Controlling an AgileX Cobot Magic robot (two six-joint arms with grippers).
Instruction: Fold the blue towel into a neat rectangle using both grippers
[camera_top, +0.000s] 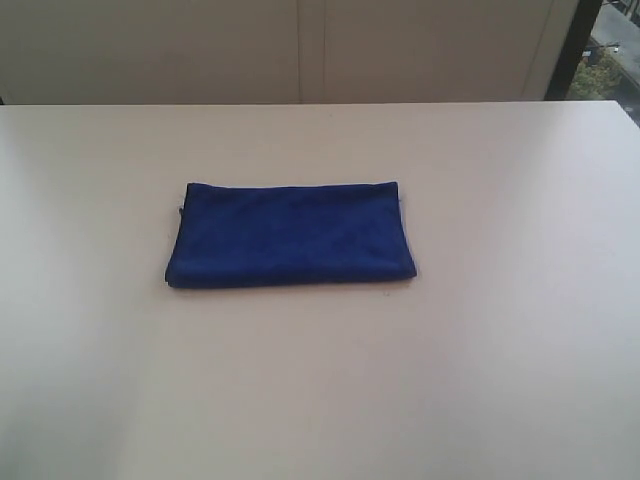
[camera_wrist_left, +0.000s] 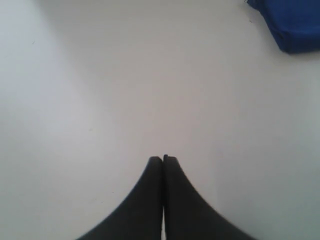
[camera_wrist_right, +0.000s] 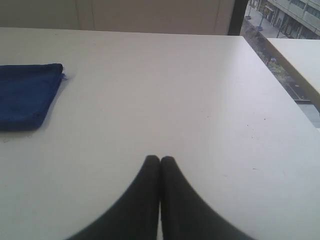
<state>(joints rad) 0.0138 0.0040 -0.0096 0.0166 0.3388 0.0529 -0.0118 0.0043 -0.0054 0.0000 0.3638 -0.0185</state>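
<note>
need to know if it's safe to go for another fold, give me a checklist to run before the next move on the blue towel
1. Deep blue soft microfibre towel lies flat as a folded rectangle: ok.
2. Towel fully on the pale table, away from its edges: ok.
3. Folded layers line up at the edges: cannot tell, too blurred.
4. Black left gripper empty and apart from the towel: ok.
5. Black right gripper empty and apart from the towel: ok.
6. Jaws open for a grasp: not ok, both shut.

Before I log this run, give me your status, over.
Left gripper shut, empty. Right gripper shut, empty. Blue towel folded rectangular, flat on table. No obstruction seen.
</note>
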